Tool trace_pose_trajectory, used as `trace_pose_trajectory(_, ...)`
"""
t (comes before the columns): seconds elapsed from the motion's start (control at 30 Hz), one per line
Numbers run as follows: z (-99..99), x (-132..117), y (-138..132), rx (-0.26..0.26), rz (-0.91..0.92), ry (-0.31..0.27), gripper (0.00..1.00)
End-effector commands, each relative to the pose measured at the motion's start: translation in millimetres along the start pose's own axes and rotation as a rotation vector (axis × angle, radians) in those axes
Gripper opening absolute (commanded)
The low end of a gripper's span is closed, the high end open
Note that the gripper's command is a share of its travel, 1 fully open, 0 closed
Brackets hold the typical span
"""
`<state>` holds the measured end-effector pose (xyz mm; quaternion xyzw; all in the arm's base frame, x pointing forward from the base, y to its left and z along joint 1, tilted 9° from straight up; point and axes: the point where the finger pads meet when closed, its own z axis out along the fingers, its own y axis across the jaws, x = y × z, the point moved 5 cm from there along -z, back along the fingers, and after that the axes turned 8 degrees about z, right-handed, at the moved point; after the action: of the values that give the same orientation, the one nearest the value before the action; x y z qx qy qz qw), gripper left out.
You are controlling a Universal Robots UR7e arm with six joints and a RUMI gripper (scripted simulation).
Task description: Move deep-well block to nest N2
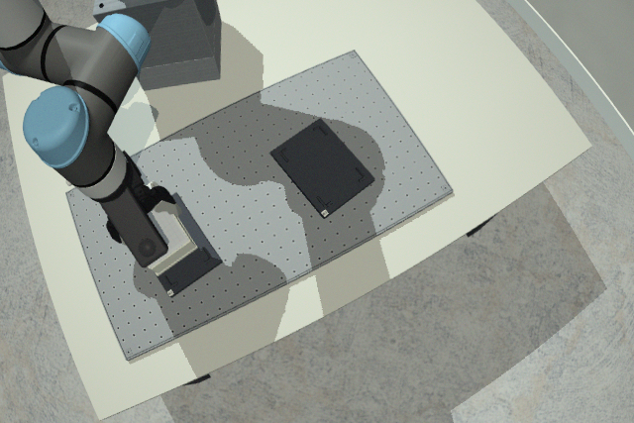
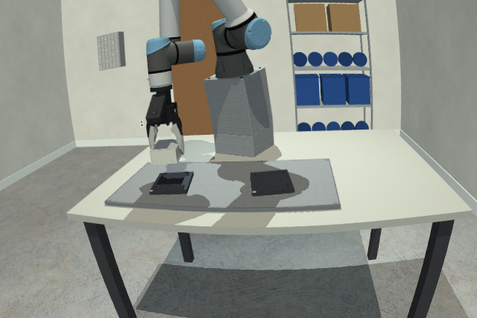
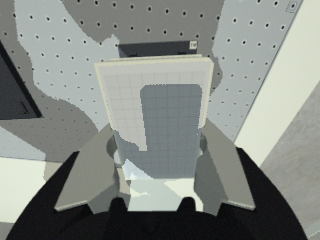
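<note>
My gripper [image 2: 165, 146] [image 3: 158, 118] is shut on the cream 96-well deep-well block [image 1: 176, 240] [image 2: 163, 156] [image 3: 150, 95], one jaw on each long side, and holds it level in the air. The block hangs above the back part of the dark nest N2 [image 1: 193, 266] [image 2: 171, 183] [image 3: 150, 49], offset toward the arm's base. N2's white A1 tag [image 1: 169, 293] [image 3: 193, 45] shows at its front corner. The dark nest N1 [image 1: 322, 167] [image 2: 271, 182] [image 3: 12, 92] lies empty. The wrist hides the jaws in the top view. I cannot make out the block's cut corner.
Both nests sit on a grey perforated plate [image 1: 246, 213] [image 2: 231, 193] on a cream table [image 1: 461, 101] [image 2: 384, 176]. The arm's grey pedestal [image 1: 173, 24] [image 2: 238, 114] stands behind the plate. A shelf rack [image 2: 329, 64] stands by the far wall.
</note>
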<state>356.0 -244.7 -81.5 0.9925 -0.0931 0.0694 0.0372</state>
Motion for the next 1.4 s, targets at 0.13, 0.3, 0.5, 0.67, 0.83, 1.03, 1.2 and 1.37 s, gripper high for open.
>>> trace_pose_trajectory(0.13, -0.3, 0, 0, -0.001, 0.0, 0.001, 0.0)
trace_pose_trajectory(0.3, -0.3, 0, 0, -0.001, 0.0, 0.001, 0.0)
trace_pose_trajectory(0.5, 6.3, 0, 0, -0.001, 0.0, 0.001, 0.0)
trace_pose_trajectory(0.67, 14.6, 0, 0, -0.001, 0.0, 0.001, 0.0)
trace_pose_trajectory(0.83, 23.0, 0, 0, -0.001, 0.0, 0.001, 0.0)
trace_pose_trajectory(1.03, 29.6, 0, 0, -0.001, 0.0, 0.001, 0.0)
trace_pose_trajectory(1.2, 38.0, 0, 0, -0.001, 0.0, 0.001, 0.0)
trace_pose_trajectory(1.37, 46.3, 0, 0, -0.001, 0.0, 0.001, 0.0)
